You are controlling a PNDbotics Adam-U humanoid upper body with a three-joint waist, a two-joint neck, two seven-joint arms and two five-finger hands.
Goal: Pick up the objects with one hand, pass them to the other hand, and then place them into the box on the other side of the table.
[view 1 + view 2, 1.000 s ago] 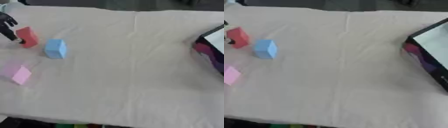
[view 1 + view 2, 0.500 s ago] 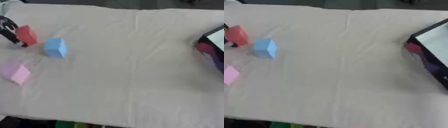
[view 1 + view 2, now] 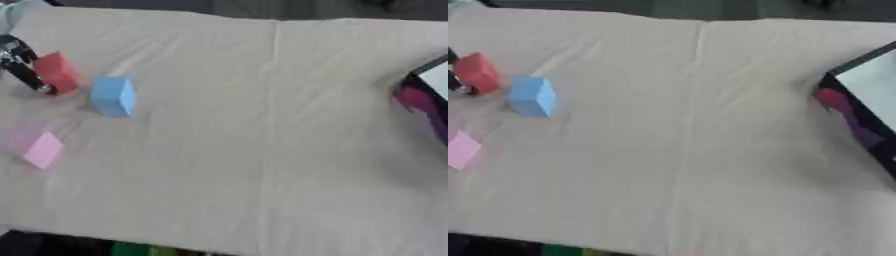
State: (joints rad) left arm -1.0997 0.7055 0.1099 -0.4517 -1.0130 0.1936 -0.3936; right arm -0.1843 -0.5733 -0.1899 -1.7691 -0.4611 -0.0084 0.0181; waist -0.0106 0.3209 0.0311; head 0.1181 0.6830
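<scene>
Cloth covers the table. Nearest, by the left edge, lies a pink block. Farther back stands a blue block. Just left of it, the red block stands tall, and the left hand touches its left side, black fingers pointing down. I cannot tell if they pinch it. The box waits far right. No right hand shows.

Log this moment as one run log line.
phase: grasping | left hand: fingers at red block | blue block, pink block: on table | box: far right | right hand: unseen
</scene>
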